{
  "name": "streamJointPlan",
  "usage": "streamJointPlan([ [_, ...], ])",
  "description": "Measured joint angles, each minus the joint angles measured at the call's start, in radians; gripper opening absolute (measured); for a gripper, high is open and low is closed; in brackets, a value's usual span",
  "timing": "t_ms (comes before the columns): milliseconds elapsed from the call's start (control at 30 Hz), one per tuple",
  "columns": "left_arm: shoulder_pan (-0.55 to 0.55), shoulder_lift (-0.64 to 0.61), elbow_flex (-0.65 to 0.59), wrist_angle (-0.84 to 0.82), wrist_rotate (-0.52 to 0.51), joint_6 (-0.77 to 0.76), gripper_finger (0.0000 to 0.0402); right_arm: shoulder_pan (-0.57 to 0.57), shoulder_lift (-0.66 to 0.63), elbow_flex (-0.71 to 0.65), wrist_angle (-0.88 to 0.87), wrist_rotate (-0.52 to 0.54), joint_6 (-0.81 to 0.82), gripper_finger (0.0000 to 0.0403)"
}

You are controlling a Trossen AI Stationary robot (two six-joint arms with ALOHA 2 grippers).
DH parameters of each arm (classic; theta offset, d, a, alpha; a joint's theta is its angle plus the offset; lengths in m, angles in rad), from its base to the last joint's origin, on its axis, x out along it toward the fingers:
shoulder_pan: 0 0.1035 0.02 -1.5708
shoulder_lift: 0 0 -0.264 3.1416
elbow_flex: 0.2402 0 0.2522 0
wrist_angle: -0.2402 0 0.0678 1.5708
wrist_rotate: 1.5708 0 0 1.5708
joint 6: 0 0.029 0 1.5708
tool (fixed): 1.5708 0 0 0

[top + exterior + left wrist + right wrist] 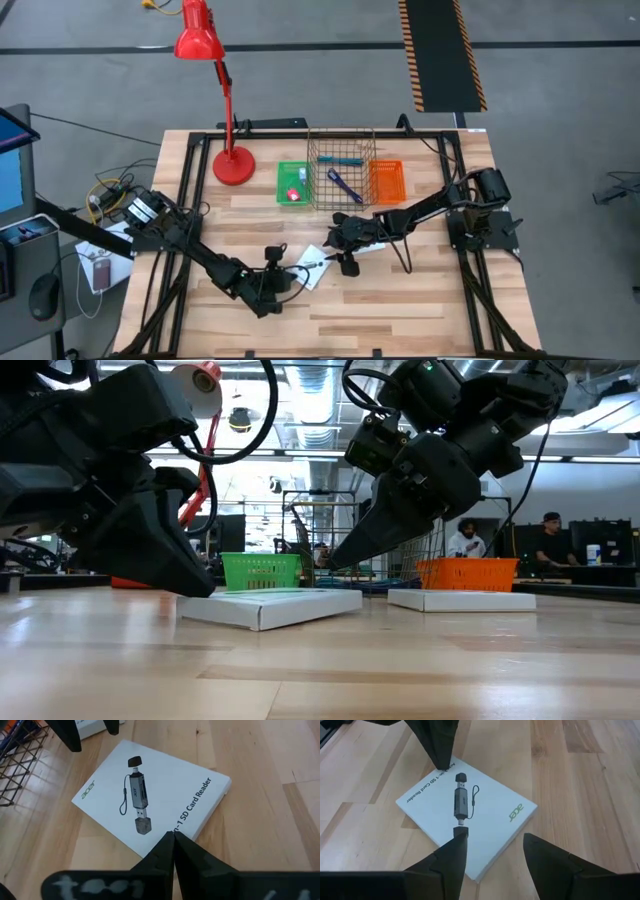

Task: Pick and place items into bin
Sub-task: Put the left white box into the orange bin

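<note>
The white box (312, 265), printed with a card reader, lies flat on the wood table (420, 310) between the two grippers, in front of the baskets. It is not yet in any bin.

The left gripper (172, 840) is clenched, fingers pressed together into one point. That point sits at the box edge on the left arm's side; it looks like contact, but pressing versus just resting can't be told.

The right gripper (494, 835) is about half open and low over the opposite side of the box. In the right wrist view one finger (454, 852) hangs over the box near the end of the printed reader. The other is off the box, over bare wood, so the fingers straddle one box edge. Nothing is held.

Key relation: the box lies straight ahead of both grippers, and they face each other across it. The printed reader's long axis runs roughly along the line joining them. The right gripper is the one placed to grasp, probably with the left tip bracing the far edge so the box doesn't slide.

The wire basket (340, 170) stands just behind, between a green basket (294, 182) and an orange basket (386, 182), nearer the right arm. A second white box (460, 600) lies close by in the low view.
</note>
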State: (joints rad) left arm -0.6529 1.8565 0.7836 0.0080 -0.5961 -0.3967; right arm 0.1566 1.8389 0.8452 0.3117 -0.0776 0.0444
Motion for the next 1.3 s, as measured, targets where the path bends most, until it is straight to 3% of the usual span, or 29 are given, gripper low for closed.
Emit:
streamJointPlan([
  [800,-0.024,0.001,-0.03,0.052,-0.018,-0.056,0.0,0.0,0.0,0.0,0.003,0.001,0.0,0.0203],
  [1067,-0.053,0.074,-0.029,0.159,-0.121,-0.069,0.0,0.0,0.0,0.0,0.003,0.001,0.0,0.0205],
  [1300,-0.063,0.077,-0.029,0.155,-0.128,-0.118,0.0,-0.001,0.0,0.0,0.01,0.001,0.0,0.0204],
])
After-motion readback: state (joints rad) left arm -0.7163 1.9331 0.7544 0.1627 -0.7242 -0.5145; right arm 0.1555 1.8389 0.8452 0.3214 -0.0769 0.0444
